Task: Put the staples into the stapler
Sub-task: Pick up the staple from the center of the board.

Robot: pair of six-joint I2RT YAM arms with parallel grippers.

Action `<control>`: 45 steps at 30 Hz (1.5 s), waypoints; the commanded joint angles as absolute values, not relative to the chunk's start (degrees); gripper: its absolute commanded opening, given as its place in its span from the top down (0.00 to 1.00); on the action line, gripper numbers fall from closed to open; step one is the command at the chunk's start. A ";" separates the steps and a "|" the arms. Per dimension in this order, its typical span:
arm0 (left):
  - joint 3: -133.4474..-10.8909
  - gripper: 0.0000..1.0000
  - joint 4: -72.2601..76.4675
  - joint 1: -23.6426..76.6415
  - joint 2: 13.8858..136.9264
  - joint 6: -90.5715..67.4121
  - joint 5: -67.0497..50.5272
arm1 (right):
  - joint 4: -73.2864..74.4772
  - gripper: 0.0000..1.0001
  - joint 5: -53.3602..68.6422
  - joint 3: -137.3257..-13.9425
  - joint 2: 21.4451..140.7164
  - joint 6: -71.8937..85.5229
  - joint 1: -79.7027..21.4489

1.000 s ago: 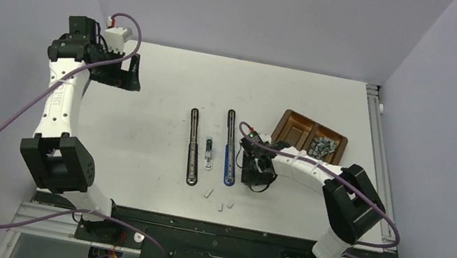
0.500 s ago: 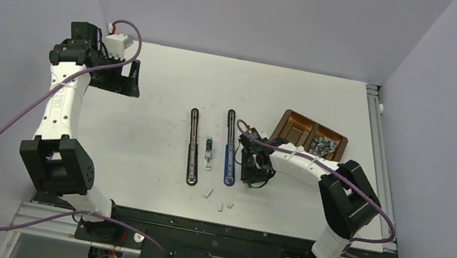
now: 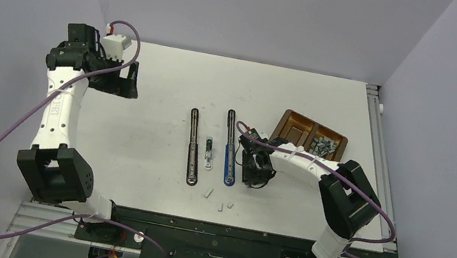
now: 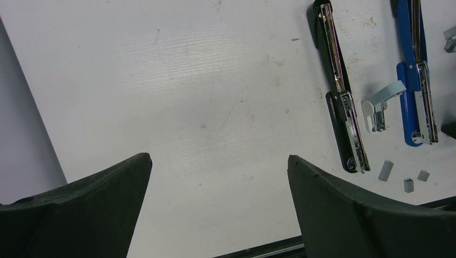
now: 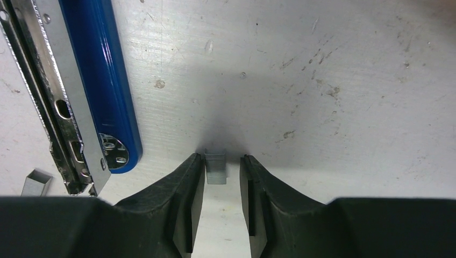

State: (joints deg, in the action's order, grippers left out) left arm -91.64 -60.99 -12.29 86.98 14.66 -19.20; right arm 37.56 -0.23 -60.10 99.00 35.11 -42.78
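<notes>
Right jaws — narrowly apart, straddling 1 staple strip [image 5: 216, 168] lying on the counter [image 5: 333, 80] near the blue stapler [image 5: 99, 75]; not clamped. Left jaws — wide apart, holding nothing.

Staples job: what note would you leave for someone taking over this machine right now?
Left claw: open, empty, far left.
Right claw: low on the table, narrowly open around one staple strip beside the blue stapler; not clamped yet.
The black stapler and the blue one lie opened flat.
Three loose strips lie in front of them; more in the tray.
Done: nothing visibly loaded.
Left: grip the strip, seat it in a stapler, close it.
</notes>
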 commanded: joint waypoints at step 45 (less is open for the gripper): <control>-82.84 0.04 -54.06 -12.04 82.88 10.06 -13.92 | 32.73 0.91 -9.72 -66.18 89.97 37.97 -45.71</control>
State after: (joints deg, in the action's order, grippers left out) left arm -83.55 -57.43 -12.29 85.19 12.10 -15.29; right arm 37.65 -4.78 -65.60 94.39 35.64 -44.40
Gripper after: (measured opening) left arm 0.962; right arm 0.139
